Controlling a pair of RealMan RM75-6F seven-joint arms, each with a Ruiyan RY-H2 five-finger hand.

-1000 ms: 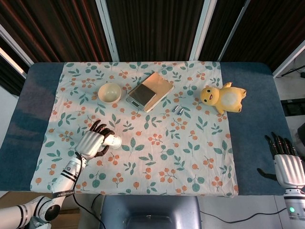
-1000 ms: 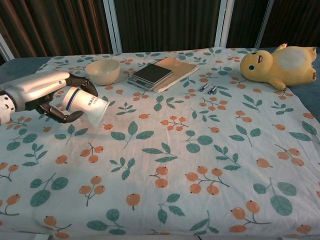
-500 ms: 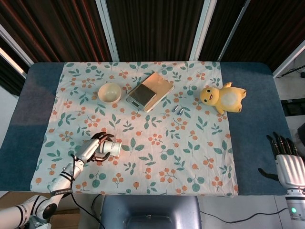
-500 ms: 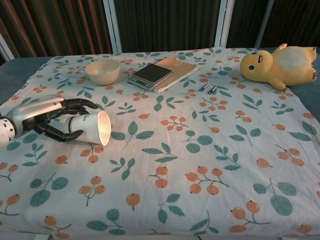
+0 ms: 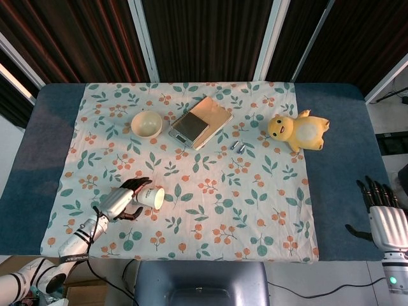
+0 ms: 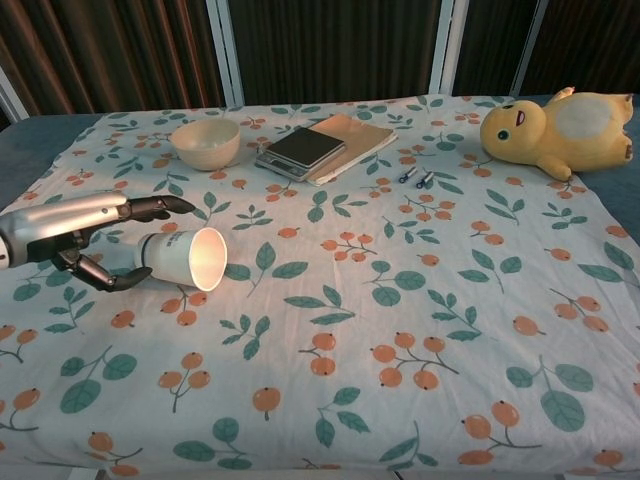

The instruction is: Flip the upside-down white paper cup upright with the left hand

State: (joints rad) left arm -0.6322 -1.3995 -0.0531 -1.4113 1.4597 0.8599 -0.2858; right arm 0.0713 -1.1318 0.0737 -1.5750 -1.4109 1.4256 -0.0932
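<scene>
The white paper cup (image 5: 152, 196) (image 6: 185, 258) lies on its side on the floral cloth at the front left, its mouth facing right. My left hand (image 5: 120, 202) (image 6: 80, 235) is at the cup's base. Its fingers (image 6: 150, 208) stretch out above the cup with a gap showing, and the thumb curls below the base. My right hand (image 5: 382, 220) hangs off the table's right edge with fingers straight and apart, holding nothing; the chest view does not show it.
A beige bowl (image 5: 146, 123) (image 6: 205, 143), a scale on a notebook (image 5: 199, 122) (image 6: 318, 148) and two small batteries (image 5: 238, 146) sit toward the back. A yellow plush toy (image 5: 298, 131) (image 6: 555, 120) lies at the back right.
The cup went from being gripped in the air, mouth tilted down, to lying on its side. The left hand's fingers have since straightened off the cup and the wrist drew back left.
</scene>
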